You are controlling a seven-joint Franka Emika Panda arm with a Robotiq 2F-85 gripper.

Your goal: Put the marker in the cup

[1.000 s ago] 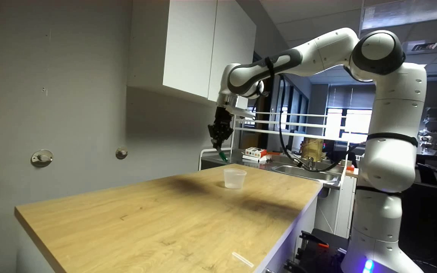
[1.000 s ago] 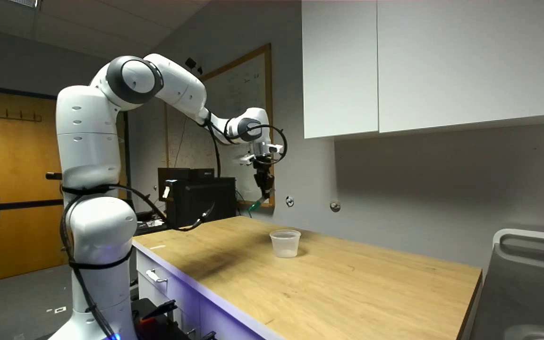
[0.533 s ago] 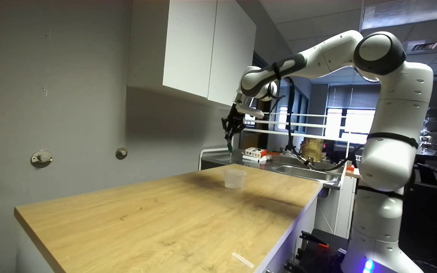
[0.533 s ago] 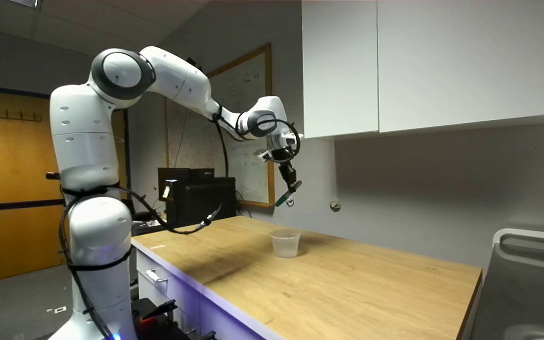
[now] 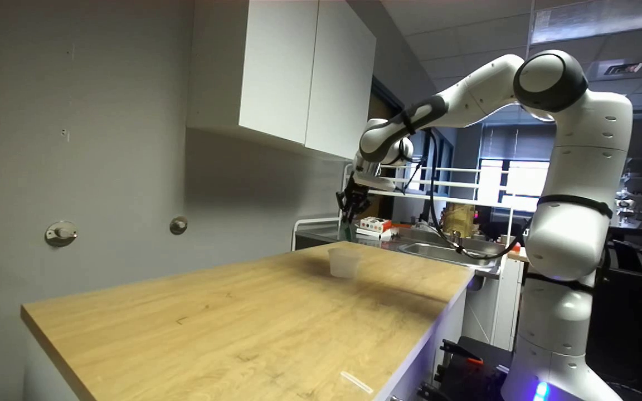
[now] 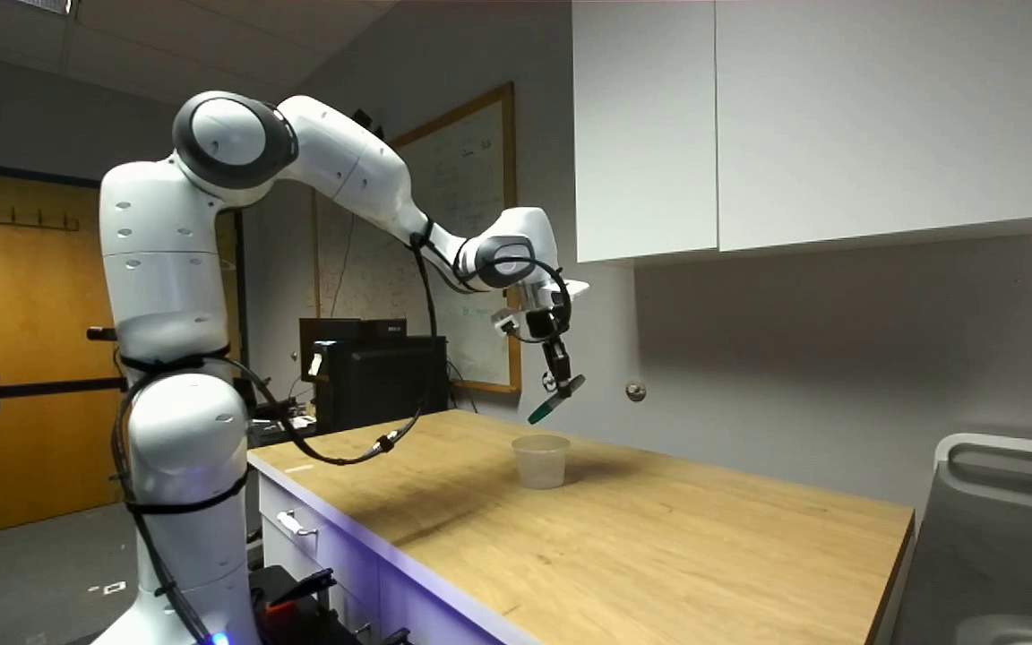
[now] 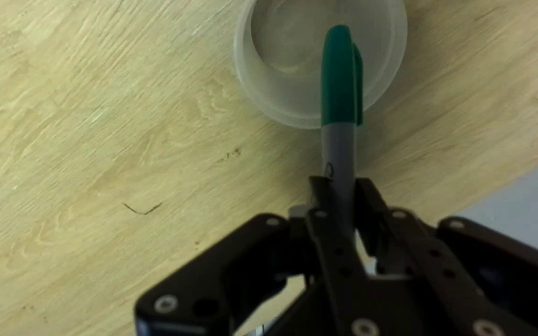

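Two fingers [image 7: 371, 207] pinch the marker [image 7: 339, 133], perhaps one letter [image 7: 329, 171] showing on it, above the cup [image 6: 540, 464].

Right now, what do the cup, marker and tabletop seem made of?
Cup: likely plastic, matte, given its cloudy, translucent wall. Marker: probably plastic, satin, judging by the smooth green cap and grey barrel. Tabletop: wood-look, dull, with visible grain; solid wood or laminate, can't tell.

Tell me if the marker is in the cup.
Out. In an exterior view, the claw holds the marker above the cup, a gap between.
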